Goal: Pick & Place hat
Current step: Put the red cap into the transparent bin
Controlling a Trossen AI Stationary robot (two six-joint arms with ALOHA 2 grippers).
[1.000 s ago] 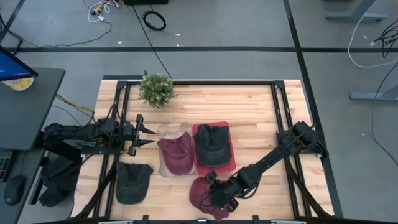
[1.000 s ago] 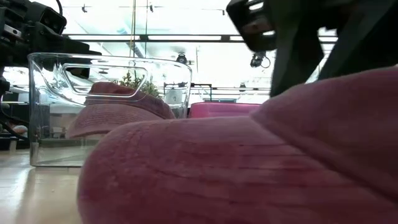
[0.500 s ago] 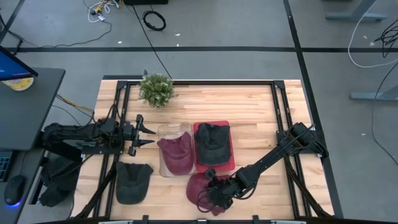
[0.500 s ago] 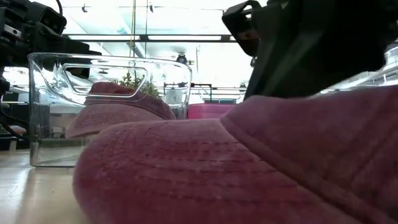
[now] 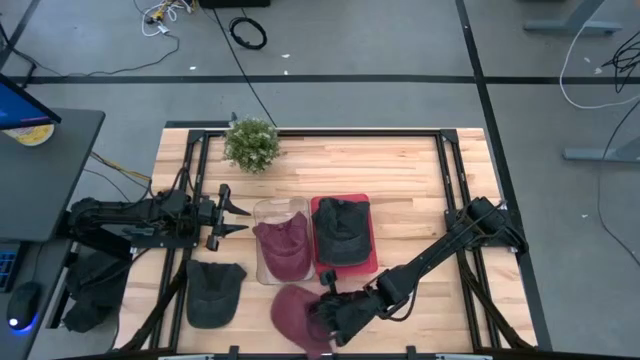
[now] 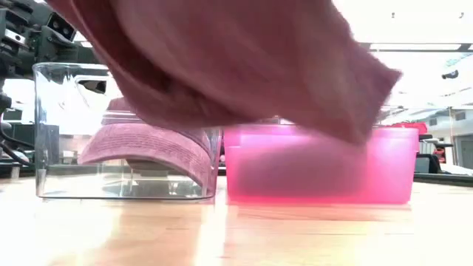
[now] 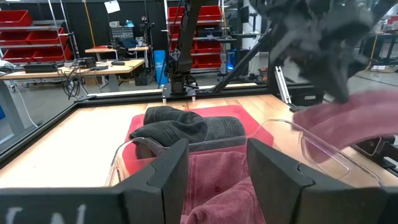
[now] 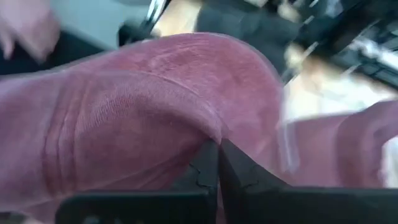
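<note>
A maroon hat (image 5: 293, 313) hangs from my right gripper (image 5: 324, 312) near the table's near edge, clear of the wood in the low view (image 6: 222, 59). That gripper (image 8: 217, 163) is shut on its cloth. A second maroon hat (image 5: 284, 246) lies inside the clear bin (image 5: 262, 212). A dark hat (image 5: 342, 228) fills the pink bin (image 5: 372, 262), and another dark hat (image 5: 214, 290) lies flat on the table. My left gripper (image 5: 236, 216) waits open, left of the clear bin, and looks over both bins (image 7: 214, 165). My right gripper pinches the maroon hat's cloth (image 8: 208, 134) between its two shut fingers, coming slanted down from the table's right side. Which part of the hat this is, the cloth itself hides. The hat is lifted clear and droops below and to the left of the fingers (image 6: 347, 111).
A small potted plant (image 5: 251, 143) stands at the far left of the table. The clear bin (image 6: 126, 133) and pink bin (image 6: 318, 166) stand side by side mid-table. Bare wood lies to the far side and right.
My right gripper has moved toward the table's left and risen, now shut on the maroon hat. The hat, which lay on the table by the near edge, is now lifted clear and has shifted left, in front of the clear bin.
</note>
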